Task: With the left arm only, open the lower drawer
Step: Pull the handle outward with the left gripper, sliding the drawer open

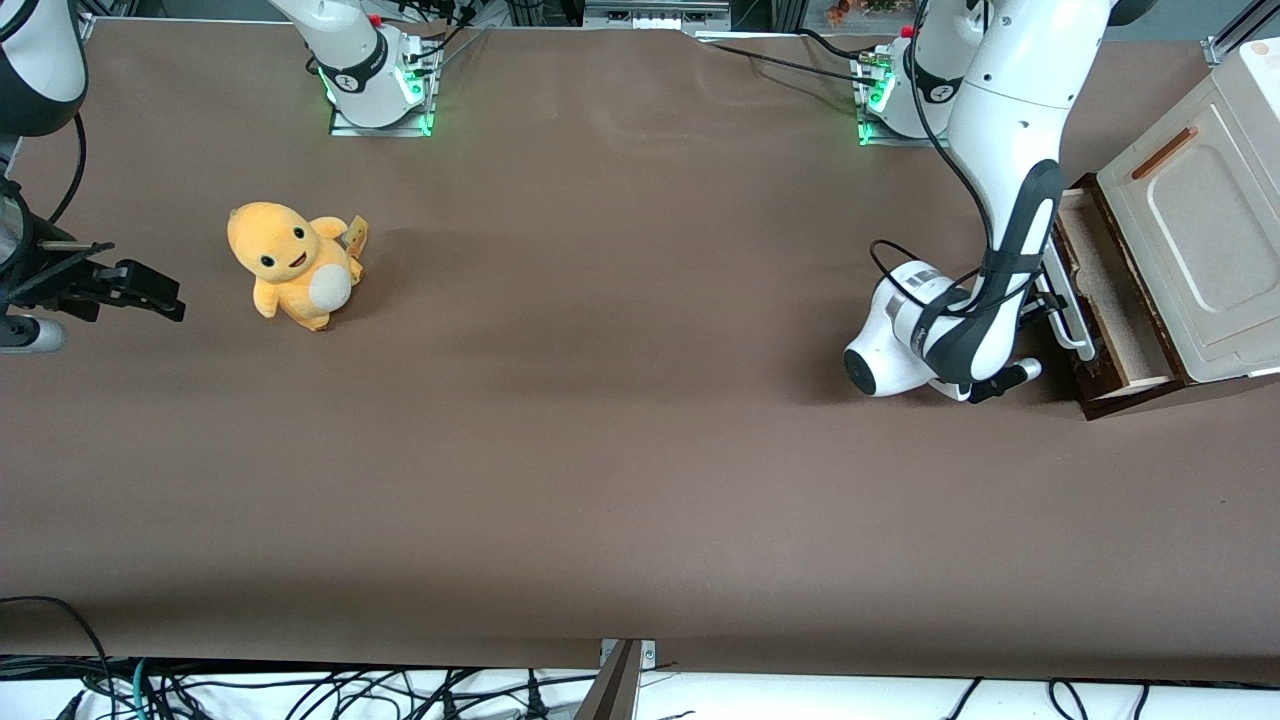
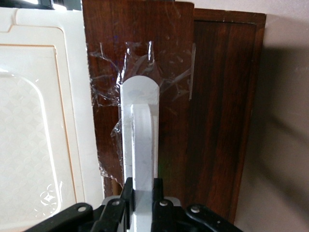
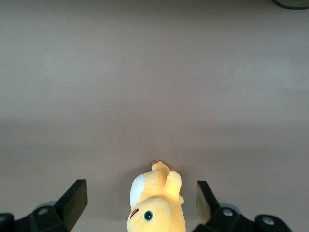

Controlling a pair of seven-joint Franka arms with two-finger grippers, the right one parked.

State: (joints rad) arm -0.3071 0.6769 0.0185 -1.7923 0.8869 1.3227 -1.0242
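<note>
- Black two-finger gripper (image 2: 143,193) of the glossy white left arm (image 1: 1010,130): fingers closed tight on the long white bar handle (image 2: 140,145), pinching it from both sides; nothing else in the grasp.
- Handle is fixed to the dark brown wooden front (image 2: 140,53) of the shallow lower drawer (image 1: 1105,290), with crinkled clear tape (image 2: 104,92) around its mount.
- Drawer sits at the working arm's end of the brown table (image 1: 600,450), under the cream cabinet panel with a small orange-brown handle (image 1: 1165,152). Front view shows it already pulled partway out, pale inner sides and floor exposed.
- Judgement: pull under way, more travel likely left.
- Risks: an off-axis pull could bind the drawer on its runners; the smooth bar could slip through the fingers; the taped mount may give under load; the light cabinet may drag along instead of the drawer sliding.
- Orange plush toy with a pale belly (image 1: 292,265) lies well apart, toward the parked arm's end; no concern.
</note>
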